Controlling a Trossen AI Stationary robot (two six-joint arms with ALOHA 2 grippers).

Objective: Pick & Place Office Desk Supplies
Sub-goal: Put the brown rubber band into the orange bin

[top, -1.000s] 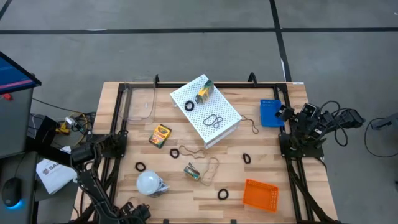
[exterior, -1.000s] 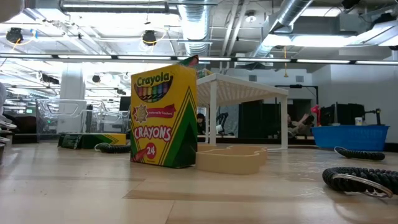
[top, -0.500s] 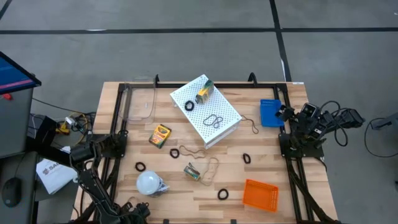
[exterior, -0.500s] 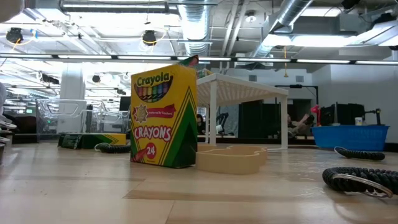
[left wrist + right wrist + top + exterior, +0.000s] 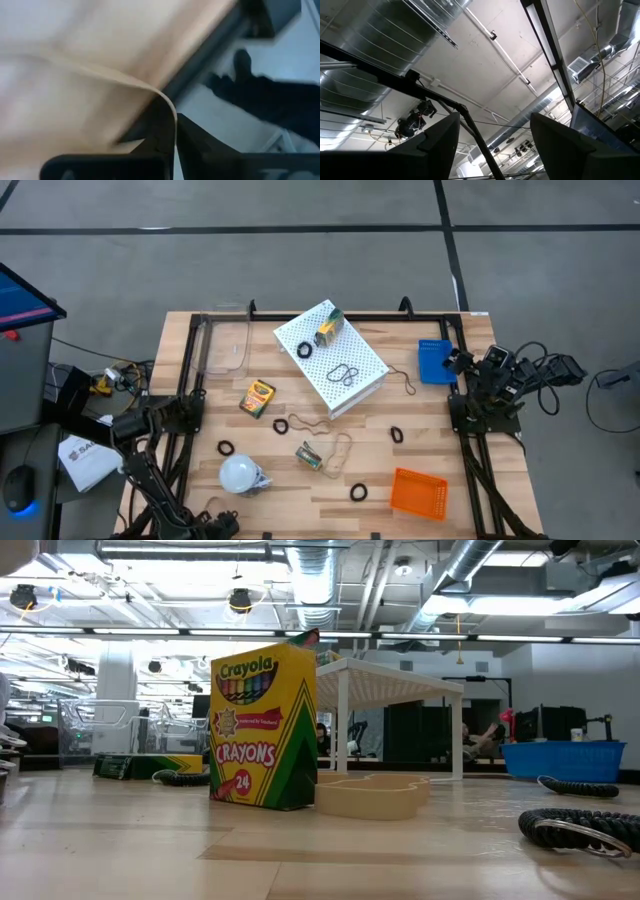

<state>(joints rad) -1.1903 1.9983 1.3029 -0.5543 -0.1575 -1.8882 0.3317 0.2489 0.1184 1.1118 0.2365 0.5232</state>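
Note:
My left gripper point(image 5: 172, 145) hangs over the table's near left edge point(image 5: 215, 525), shut on a thin tan rubber band point(image 5: 100, 72). My right gripper point(image 5: 495, 145) is folded back at the table's right edge point(image 5: 490, 370); it points up at the ceiling and is open and empty. One crayon box point(image 5: 328, 330) lies on the white perforated box point(image 5: 330, 358) beside rubber bands point(image 5: 343, 373) and a black ring point(image 5: 305, 351). Two more crayon boxes point(image 5: 257, 397) point(image 5: 309, 455) sit on the table, the nearer one upright point(image 5: 265, 727). My left gripper pinches one strand of the rubber band point(image 5: 173, 112) between its two fingertips, coming steeply from above. From the fingers the band runs off slack over the wooden table top. Whether its far part rests on the wood I cannot tell.
Black rings point(image 5: 225, 448) point(image 5: 358, 493) point(image 5: 396, 435) and loose rubber bands point(image 5: 340, 445) are scattered on the table. A white bulb-like object point(image 5: 240, 475) lies near the left gripper. An orange basket point(image 5: 418, 491), a blue basket point(image 5: 434, 361) and a clear tray point(image 5: 225, 345) stand around.
At the table's near left edge my left gripper has shut. Nothing else has moved.

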